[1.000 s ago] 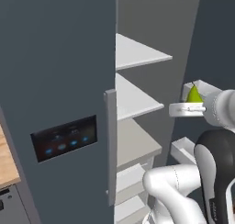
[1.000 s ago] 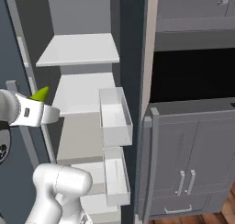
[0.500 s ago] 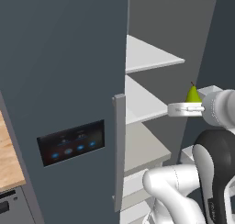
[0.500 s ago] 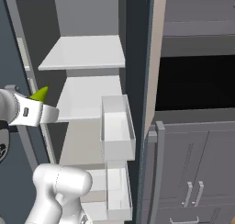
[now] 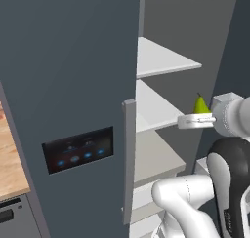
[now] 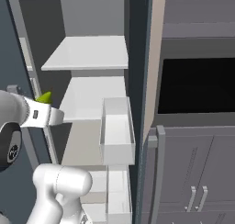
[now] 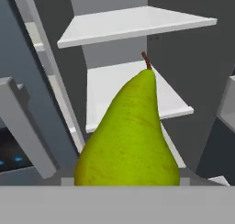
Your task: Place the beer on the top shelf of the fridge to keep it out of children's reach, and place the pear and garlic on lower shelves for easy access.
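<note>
The gripper (image 5: 197, 119) is closed on the pear (image 5: 199, 105), which stands upright in it with its stem pointing up; in the left base view the yellow-green fruit rises above the pale finger bar, in front of the open fridge (image 5: 73, 86) and level with the middle shelf; in the right base view the pear (image 6: 44, 98) shows as a small green tip just above the white wrist, at the left edge of the fridge opening (image 6: 137, 58). From the hand view the pear (image 7: 131, 136) sits large in the foreground, its brown stem up, with two white shelves beyond it; the fingertips themselves are hidden beneath the fruit there.

The top shelf (image 5: 161, 59) is a bare white slab, seen also in the right base view (image 6: 87, 53) and the hand view (image 7: 133, 23); the lower shelves (image 5: 154, 108) lie beneath it, the nearest one (image 7: 124, 87) directly behind the pear in the hand view. The fridge door (image 5: 63, 100) stands open to the left, carrying a black panel of blue lights (image 5: 78, 149) and a grey vertical handle (image 5: 128, 159). On the right side of the opening hang white door bins (image 6: 117, 131); beyond them are grey cabinets (image 6: 197, 172) under a dark recess (image 6: 197, 85). A strip of wooden bench (image 5: 10, 168) shows at far left.
</note>
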